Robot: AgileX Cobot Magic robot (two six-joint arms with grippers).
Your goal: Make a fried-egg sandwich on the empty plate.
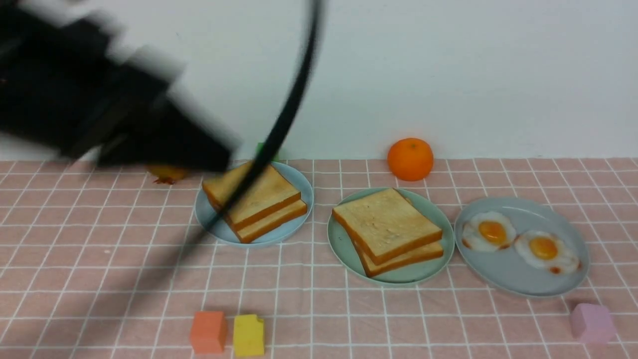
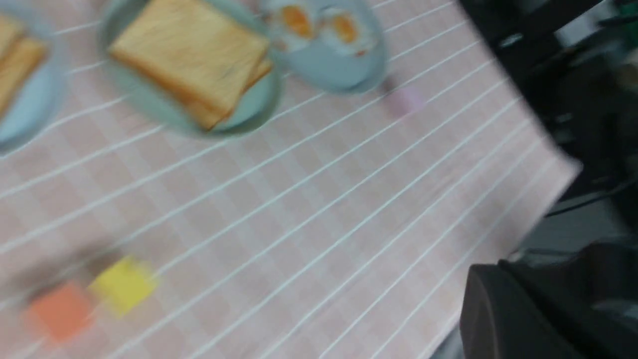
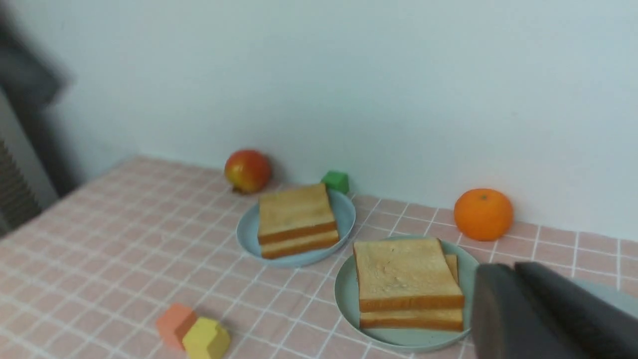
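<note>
The mint-green plate (image 1: pixel 344 249) holds two stacked toast slices (image 1: pixel 386 222); no egg shows between them. Two fried eggs (image 1: pixel 491 232) (image 1: pixel 546 248) lie on the grey-blue oval plate (image 1: pixel 518 279) to its right. My left gripper (image 1: pixel 214 154) is a blurred black mass high at the left, above the pale-blue plate (image 1: pixel 209 219). In the left wrist view its fingers (image 2: pixel 491 271) look shut and empty. My right gripper (image 3: pixel 513 269) is out of the front view. Its fingers are pressed together, empty, high above the table.
The pale-blue plate carries two more toast slices (image 1: pixel 271 192). An orange (image 1: pixel 409 158), a half-hidden pomegranate (image 1: pixel 167 173) and a green block (image 3: pixel 335 180) sit by the wall. Orange (image 1: pixel 208 331), yellow (image 1: pixel 248 335) and lilac (image 1: pixel 592 323) blocks lie near the front. A black cable (image 1: pixel 294 99) hangs across.
</note>
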